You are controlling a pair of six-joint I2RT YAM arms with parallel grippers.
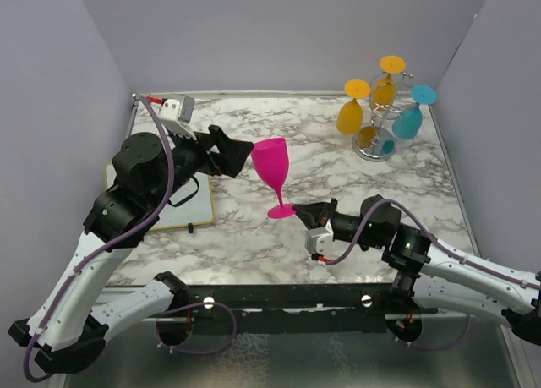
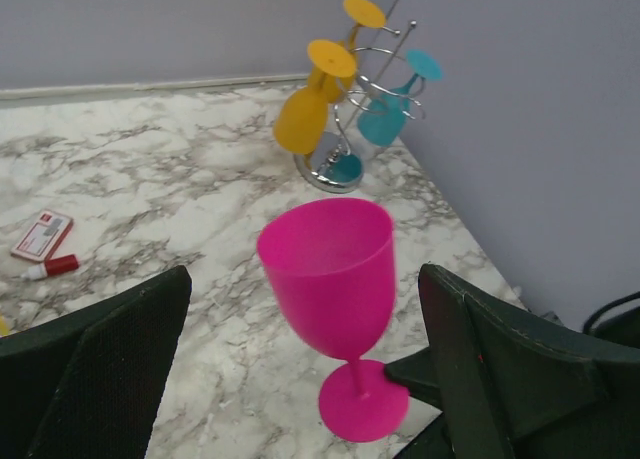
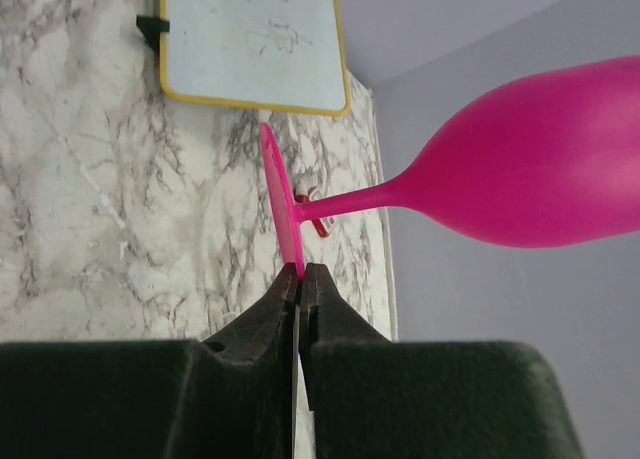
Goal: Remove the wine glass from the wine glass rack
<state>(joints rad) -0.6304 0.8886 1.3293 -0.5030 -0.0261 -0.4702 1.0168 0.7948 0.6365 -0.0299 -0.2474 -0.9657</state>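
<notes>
Centre frame, the pink wine glass [image 1: 272, 164] is upright, off the rack [image 2: 322, 177] at upper right. The right gripper [image 3: 300, 274] pinches its foot rim, which is well above the table [image 1: 338, 185]. The left gripper [image 1: 247, 155] gapes wide beside the bowl, empty.

Left end effector [image 1: 241, 157] gapes, right end effector [image 1: 297, 209] clamps.

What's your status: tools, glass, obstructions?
Right tool shut on pink wine glass foot. Left tool open beside bowl. Glass clear of rack; nothing blocking.
</notes>
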